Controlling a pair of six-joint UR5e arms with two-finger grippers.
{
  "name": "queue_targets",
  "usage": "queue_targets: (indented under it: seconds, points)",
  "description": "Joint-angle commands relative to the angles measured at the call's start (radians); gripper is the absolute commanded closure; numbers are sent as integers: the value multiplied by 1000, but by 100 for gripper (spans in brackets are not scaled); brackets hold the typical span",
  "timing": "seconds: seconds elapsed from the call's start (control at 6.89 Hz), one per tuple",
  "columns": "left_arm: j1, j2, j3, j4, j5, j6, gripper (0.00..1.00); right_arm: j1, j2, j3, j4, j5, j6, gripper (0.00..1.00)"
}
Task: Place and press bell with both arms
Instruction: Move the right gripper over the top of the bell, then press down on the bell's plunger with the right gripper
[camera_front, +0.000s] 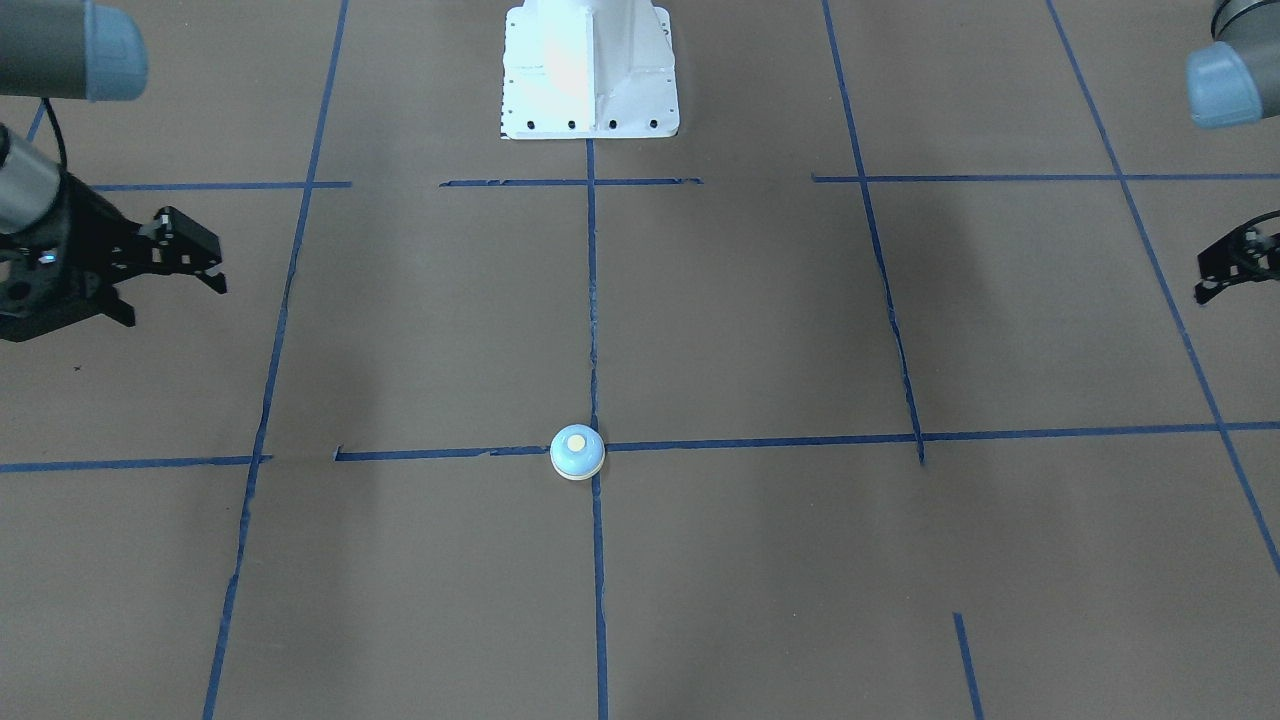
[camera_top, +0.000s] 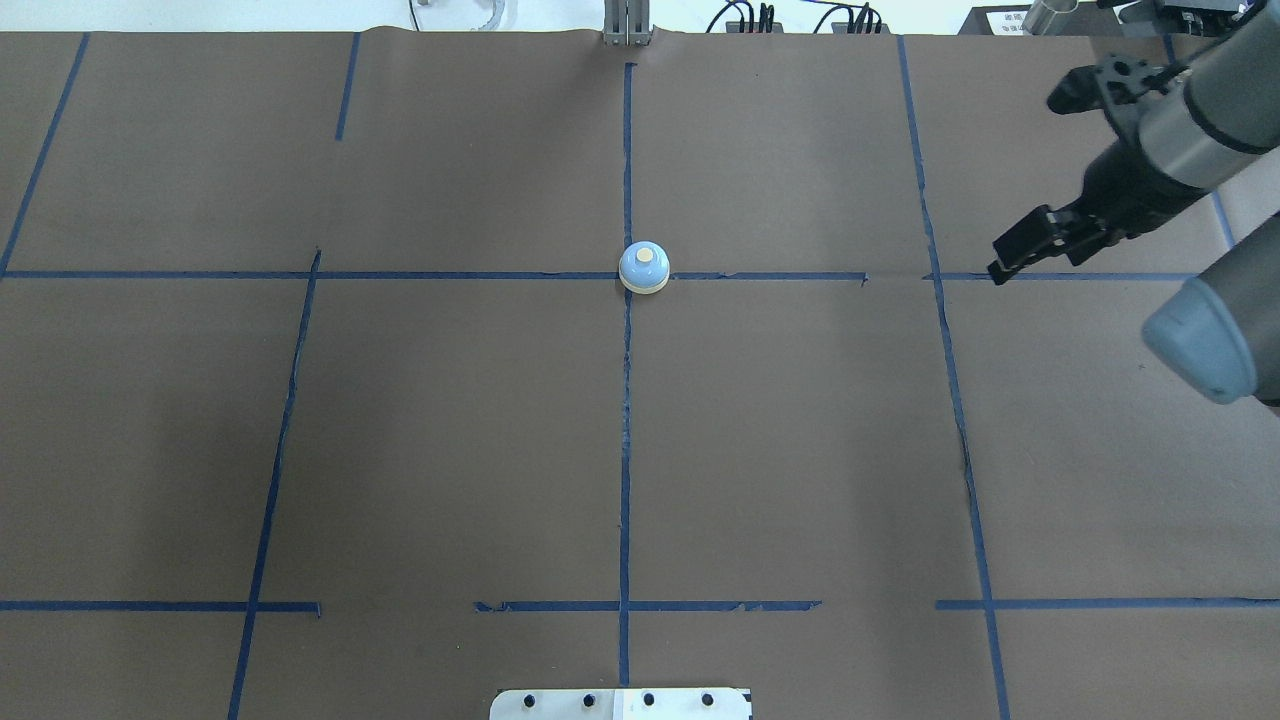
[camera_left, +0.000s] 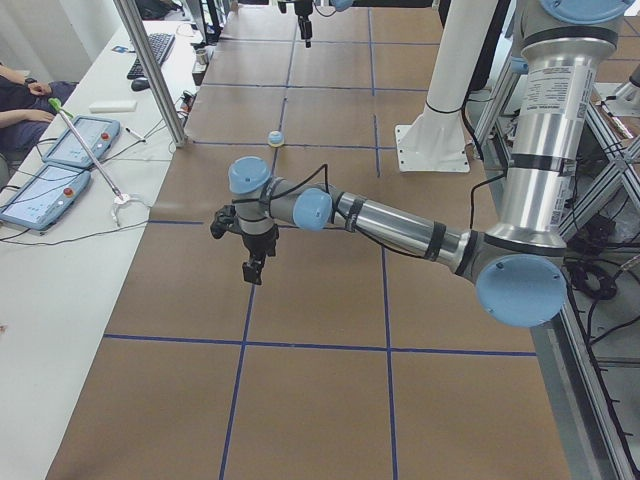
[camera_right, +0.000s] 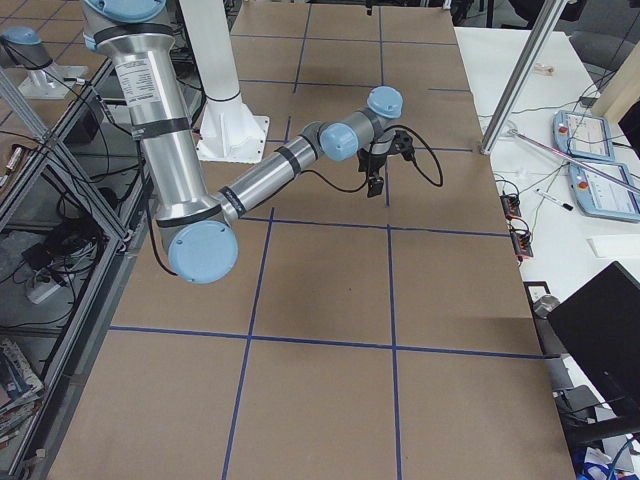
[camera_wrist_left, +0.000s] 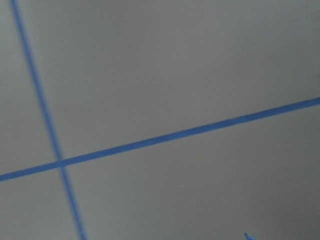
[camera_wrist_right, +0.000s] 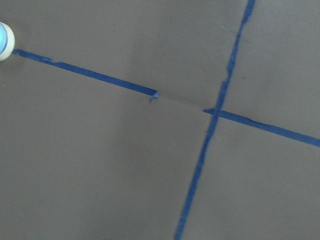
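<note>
The bell (camera_front: 577, 452) is a small light-blue dome with a cream button. It stands upright on the brown table where two blue tape lines cross, and also shows in the overhead view (camera_top: 644, 268) and at the left edge of the right wrist view (camera_wrist_right: 4, 41). My right gripper (camera_top: 1025, 185) is open and empty, hovering far to the bell's right, and it also shows in the front view (camera_front: 175, 300). My left gripper (camera_left: 235, 255) hovers far out on the other side, open and empty. In the front view only one of its fingers (camera_front: 1225, 270) shows. The left wrist view shows only bare table.
The white pedestal (camera_front: 590, 80) stands at the robot's side of the table, also in the overhead view (camera_top: 620, 703). Blue tape lines (camera_top: 626, 450) grid the brown cover. An operators' bench with tablets (camera_left: 60, 160) and a metal post (camera_left: 150, 70) lie beyond the far edge.
</note>
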Motion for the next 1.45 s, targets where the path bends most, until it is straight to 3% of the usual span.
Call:
queue_targets:
  seconds: [0.0,0.29,0.58,0.73,1.02,1.16,1.31]
  points:
    - [-171,65,-1,98,-37,170,0,-143,136,-19,-9,-124,185,1]
    - [-188,131,-15,96,-80,160,0,-194,357,-221,-7,-155,339,4]
    - [-188,131,-21,96,-86,158,0,-263,605,-520,0,-247,454,14]
    - [-188,131,-24,96,-86,158,0,-274,710,-658,8,-261,465,26]
    - [-188,131,-32,93,-86,131,0,-278,766,-849,203,-269,542,79]
    - [-188,132,-33,93,-86,129,0,-280,783,-892,206,-278,539,93]
    - [-188,132,-35,93,-86,129,0,-297,781,-905,207,-304,537,96]
